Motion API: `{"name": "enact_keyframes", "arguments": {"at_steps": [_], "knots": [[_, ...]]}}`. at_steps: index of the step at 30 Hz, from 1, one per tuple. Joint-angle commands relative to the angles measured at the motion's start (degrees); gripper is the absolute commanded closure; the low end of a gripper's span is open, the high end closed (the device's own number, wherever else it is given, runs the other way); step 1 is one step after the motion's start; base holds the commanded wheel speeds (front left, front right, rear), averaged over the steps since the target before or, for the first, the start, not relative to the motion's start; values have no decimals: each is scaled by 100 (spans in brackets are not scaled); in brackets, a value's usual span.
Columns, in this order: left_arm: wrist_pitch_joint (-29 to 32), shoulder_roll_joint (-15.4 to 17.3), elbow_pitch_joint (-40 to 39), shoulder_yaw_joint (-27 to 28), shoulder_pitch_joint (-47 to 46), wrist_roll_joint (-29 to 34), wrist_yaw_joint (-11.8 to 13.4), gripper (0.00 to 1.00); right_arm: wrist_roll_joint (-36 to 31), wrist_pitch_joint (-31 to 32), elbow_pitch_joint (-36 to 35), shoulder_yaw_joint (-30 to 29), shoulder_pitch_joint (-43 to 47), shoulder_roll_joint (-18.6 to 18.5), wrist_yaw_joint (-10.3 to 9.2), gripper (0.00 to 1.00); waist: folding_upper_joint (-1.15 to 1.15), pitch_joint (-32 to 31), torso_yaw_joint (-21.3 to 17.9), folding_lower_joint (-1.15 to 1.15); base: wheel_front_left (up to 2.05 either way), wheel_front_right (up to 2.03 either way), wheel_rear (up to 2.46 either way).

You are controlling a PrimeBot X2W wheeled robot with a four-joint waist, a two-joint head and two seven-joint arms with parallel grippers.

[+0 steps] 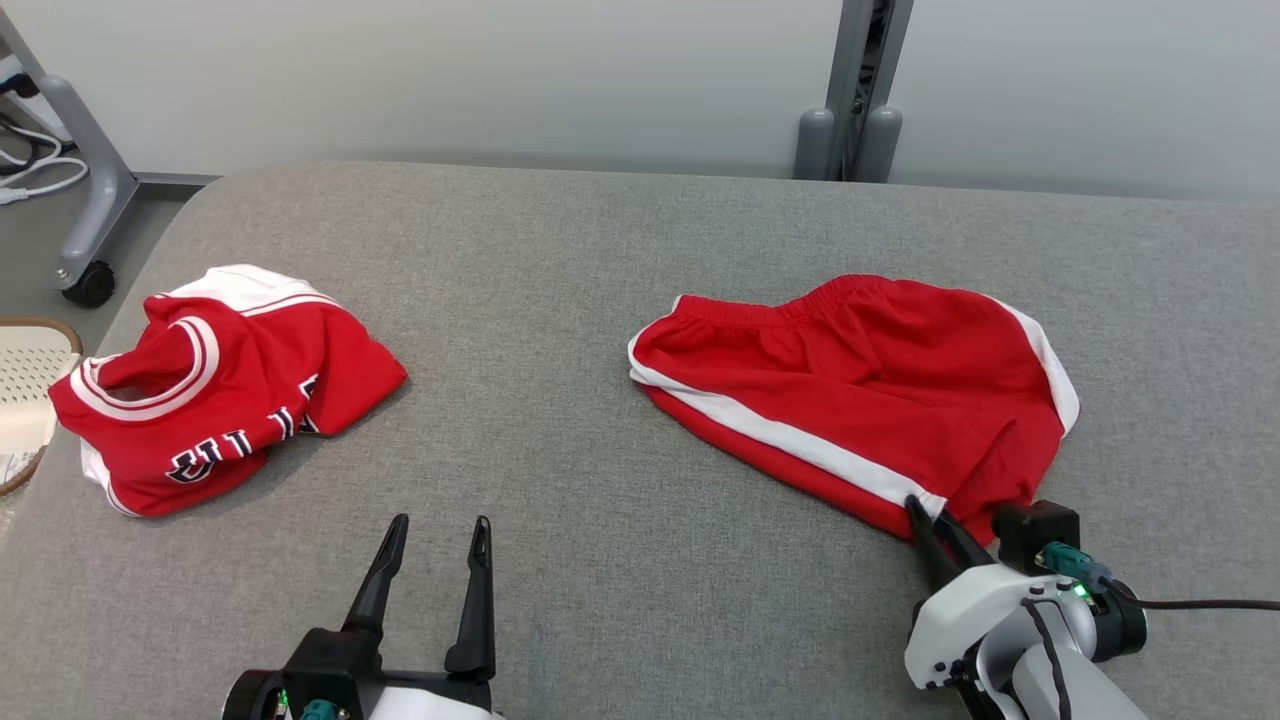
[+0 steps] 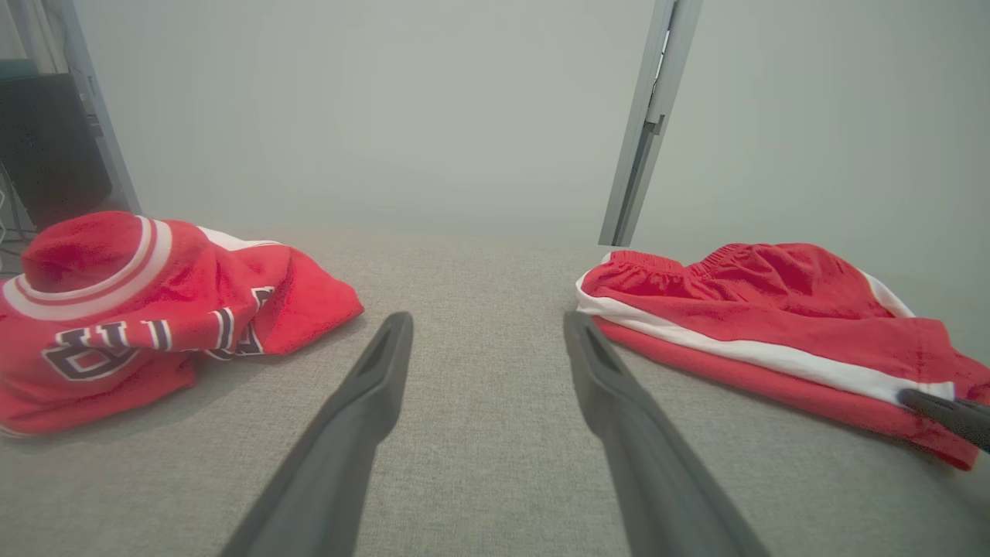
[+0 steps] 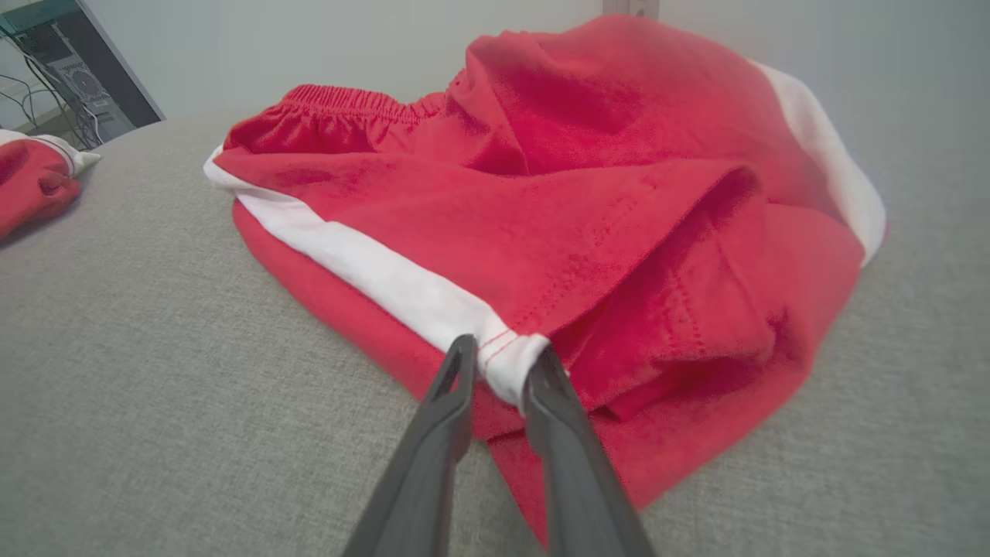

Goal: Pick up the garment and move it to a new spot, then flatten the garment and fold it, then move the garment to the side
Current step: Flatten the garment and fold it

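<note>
The garment, a pair of red shorts (image 1: 860,380) with white side stripes, lies half folded on the right of the grey padded table (image 1: 560,250). My right gripper (image 1: 925,512) is at its near corner. In the right wrist view the fingers (image 3: 504,352) are shut on the white end of the stripe at the hem of the shorts (image 3: 541,193). My left gripper (image 1: 441,522) stands open over bare table near the front edge, between the two garments and touching neither. In the left wrist view the open fingers (image 2: 487,321) point at bare cloth, with the shorts (image 2: 758,309) to their right.
A crumpled red jersey (image 1: 220,390) with white trim and lettering lies at the table's left. A woven basket (image 1: 25,380) sits beyond the left edge, beside a wheeled stand (image 1: 90,180). A grey post (image 1: 850,100) rises behind the far edge.
</note>
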Motion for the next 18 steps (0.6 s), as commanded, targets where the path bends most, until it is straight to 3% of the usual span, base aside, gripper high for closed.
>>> {"name": "enact_keyframes", "arguments": {"at_steps": [1, 8, 18], "knots": [[-16, 21, 2, 35, -72, -2, 16, 0, 17, -12, 24, 7, -111, -39, 12, 100, 0, 27, -1, 0, 0, 0, 0], [-17, 20, -93, 141, -86, -26, 80, 0, -287, -12, -472, -253, -30, -76, 12, 100, 0, 135, -200, 0, 0, 0, 0], [-17, 21, -72, 164, -167, -38, 79, 0, -740, -11, -1564, -953, 754, -458, 12, 100, 0, 188, -754, 0, 0, 0, 0]]}}
